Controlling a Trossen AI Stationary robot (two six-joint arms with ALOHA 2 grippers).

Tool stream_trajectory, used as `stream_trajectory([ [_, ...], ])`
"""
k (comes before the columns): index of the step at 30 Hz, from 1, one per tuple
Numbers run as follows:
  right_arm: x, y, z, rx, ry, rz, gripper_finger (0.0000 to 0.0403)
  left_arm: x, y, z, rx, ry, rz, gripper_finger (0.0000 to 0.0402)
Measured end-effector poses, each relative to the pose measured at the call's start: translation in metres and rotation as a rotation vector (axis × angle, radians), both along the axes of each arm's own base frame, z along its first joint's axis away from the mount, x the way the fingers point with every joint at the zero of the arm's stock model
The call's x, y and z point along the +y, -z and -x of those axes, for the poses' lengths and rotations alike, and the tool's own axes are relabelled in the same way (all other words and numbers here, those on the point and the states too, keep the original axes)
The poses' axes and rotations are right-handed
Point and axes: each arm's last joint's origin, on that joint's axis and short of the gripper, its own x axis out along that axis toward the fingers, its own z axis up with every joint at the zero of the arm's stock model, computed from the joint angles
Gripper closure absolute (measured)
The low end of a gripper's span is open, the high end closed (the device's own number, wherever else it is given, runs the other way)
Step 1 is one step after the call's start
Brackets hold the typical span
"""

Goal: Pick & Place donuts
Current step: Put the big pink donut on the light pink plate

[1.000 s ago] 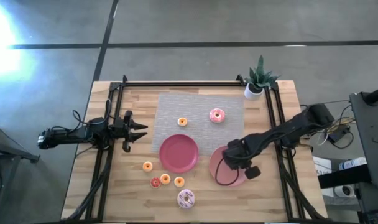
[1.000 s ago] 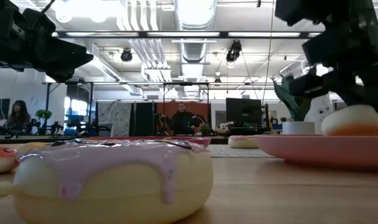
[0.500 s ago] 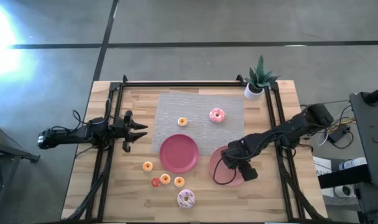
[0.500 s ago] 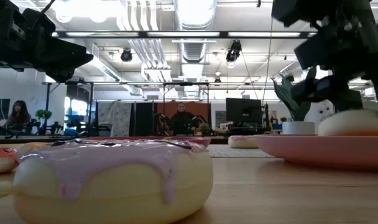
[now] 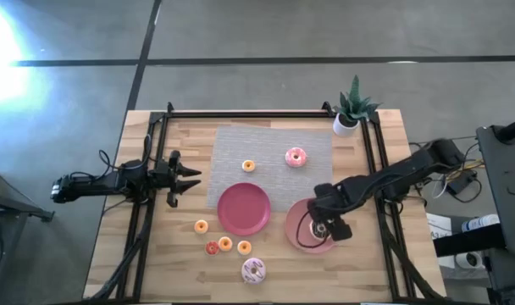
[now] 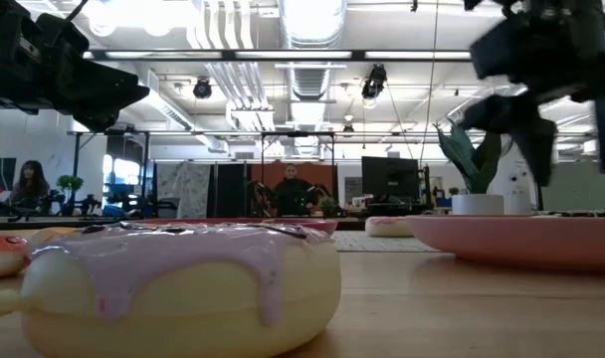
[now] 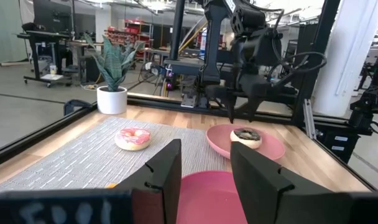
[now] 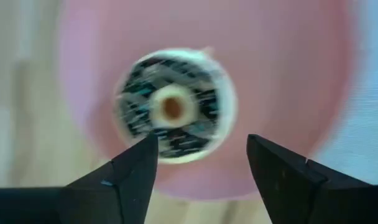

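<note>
A brown-iced donut (image 8: 173,106) lies flat on the right pink plate (image 5: 301,241). My right gripper (image 8: 201,174) hangs open above it, fingers pointing down, touching nothing. A pink donut (image 5: 296,157) and a tiny orange one (image 5: 248,166) rest on the grey mat (image 5: 274,140). Several small orange and red donuts (image 5: 225,244) and a pale sprinkled one (image 5: 254,270) lie on the wood near the front edge. My left gripper (image 5: 188,178) waits open at the table's left, level and pointing right.
A second pink plate (image 5: 243,207) sits at the table's middle. A potted plant (image 5: 352,110) stands at the far right corner. Black rails (image 5: 147,169) run along the table's left, right and far sides. People show in the room behind the table.
My right gripper has opened and let go of the brown-iced donut, which has dropped flat onto the right pink plate. The gripper has then risen clear above it.
</note>
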Motion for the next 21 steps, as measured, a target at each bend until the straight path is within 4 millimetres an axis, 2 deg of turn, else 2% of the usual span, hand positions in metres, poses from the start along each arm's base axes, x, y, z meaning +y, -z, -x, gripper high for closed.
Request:
stream_trajectory([
  [3,-0.011,-0.011,-0.003,-0.095,0.083,0.104,0.0175,0.000,0.000,0.000,0.000,0.000,0.000,0.0289],
  [5,-0.027,-0.015,-0.006,-0.132,0.159,0.159,0.0180,0.000,0.000,0.000,0.000,0.000,0.000,0.0289],
  [9,-0.075,-0.026,-0.015,-0.200,0.356,0.168,0.0183,0.000,0.000,0.000,0.000,0.000,0.000,0.0289],
  [14,-0.155,-0.028,-0.014,-0.188,0.726,0.067,0.0184,0.000,0.000,0.000,0.000,0.000,0.000,0.0289],
  [16,-0.181,-0.026,-0.012,-0.178,0.817,0.022,0.0184,0.000,0.000,0.000,0.000,0.000,0.000,0.0289],
  [18,-0.197,-0.022,-0.014,-0.158,0.865,0.003,0.0184,0.000,0.000,0.000,0.000,0.000,0.000,0.0289],
  [21,-0.209,-0.015,-0.024,-0.128,0.859,0.003,0.0184,0.000,0.000,0.000,0.000,0.000,0.000,0.0289],
])
